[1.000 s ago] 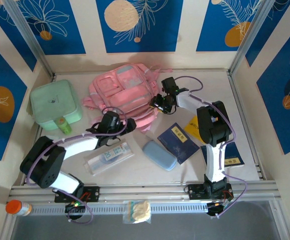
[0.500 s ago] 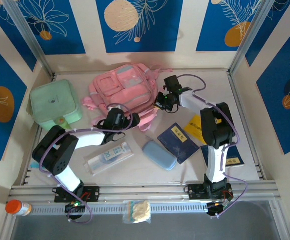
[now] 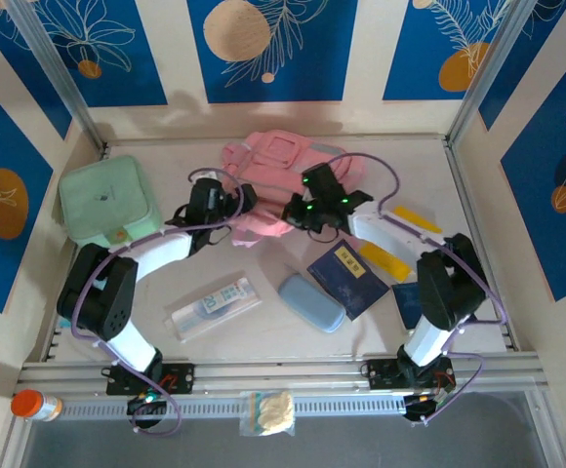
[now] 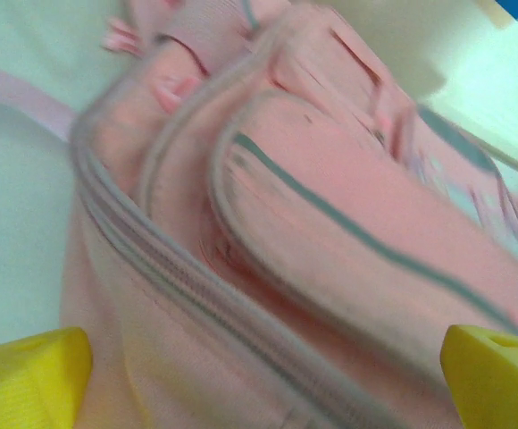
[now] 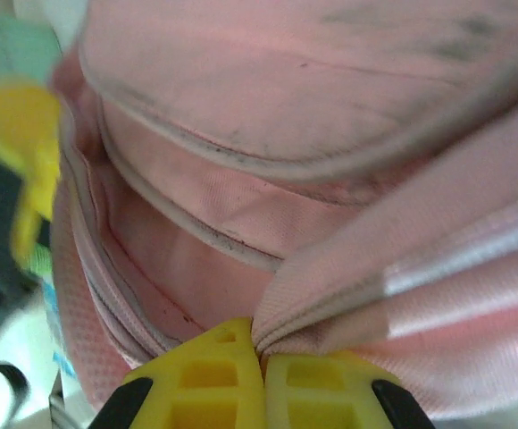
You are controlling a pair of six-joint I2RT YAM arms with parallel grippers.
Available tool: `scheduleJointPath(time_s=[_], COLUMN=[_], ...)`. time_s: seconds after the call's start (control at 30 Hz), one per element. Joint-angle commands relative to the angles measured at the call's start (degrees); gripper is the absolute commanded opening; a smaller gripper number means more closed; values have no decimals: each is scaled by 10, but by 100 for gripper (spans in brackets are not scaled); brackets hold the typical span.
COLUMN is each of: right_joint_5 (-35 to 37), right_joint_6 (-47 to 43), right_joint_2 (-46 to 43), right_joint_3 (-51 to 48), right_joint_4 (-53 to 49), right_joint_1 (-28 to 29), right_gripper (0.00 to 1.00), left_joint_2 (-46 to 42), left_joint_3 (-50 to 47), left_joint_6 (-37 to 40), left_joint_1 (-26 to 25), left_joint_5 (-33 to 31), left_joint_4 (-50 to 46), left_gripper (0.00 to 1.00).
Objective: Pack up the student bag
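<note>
Bag (image 3: 275, 161): bunched at the far middle of the table (image 3: 273, 341), between the two grippers.
Right gripper (image 5: 261, 353): fingers pressed together, with a fold of the bag's pink fabric pinched between them.
Left gripper (image 4: 268, 380): fingers spread wide, the bag's zipped side close ahead; contact cannot be told.
Case (image 3: 107, 200): left of the bag, apart.
</note>
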Motion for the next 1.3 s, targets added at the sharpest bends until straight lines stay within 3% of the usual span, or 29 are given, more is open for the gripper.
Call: scheduleJointPath(time_s=[0.0,0.03,0.1,0.2,0.33,0.43,0.63,0.83,1.03,1.17,1.27], right_joint_5=[-41,-16,28,34,37,11,-71,-79,-121,-119,-122], right_joint_6=[35,31,31,36,12,-13,-46,-77,-79,-85,-87], right_joint_2=[64,72,77,40,-31,-55,-57,4,96,152,170], right_joint_3=[54,70,91,55,4,-18,-61,-36,14,67,84], right_joint_4=[74,68,49,81,54,-5,-20,-42,-3,-10,-3], right_joint_1=[44,59,80,80,58,5,-131,-207,-234,-240,-241], right_gripper=[0,7,30,50,60,65,76,79,80,70,46], left_joint_2=[-7,-11,-29,-55,-93,-119,-149,-131,-57,-14,13], left_joint_3=[30,36,45,48,35,16,-28,-63,-51,-30,-9], left_joint_6=[26,30,38,53,48,21,-21,-82,-106,-71,-62], left_joint_1=[38,45,62,78,77,62,-57,-171,-209,-206,-183], left_joint_5=[18,15,-9,-8,42,87,93,60,57,25,10], left_joint_4=[-50,-64,-107,-149,-178,-199,-196,-141,-78,-86,-120], left_gripper=[100,99,99,99,99,99,99,99,100,100,100])
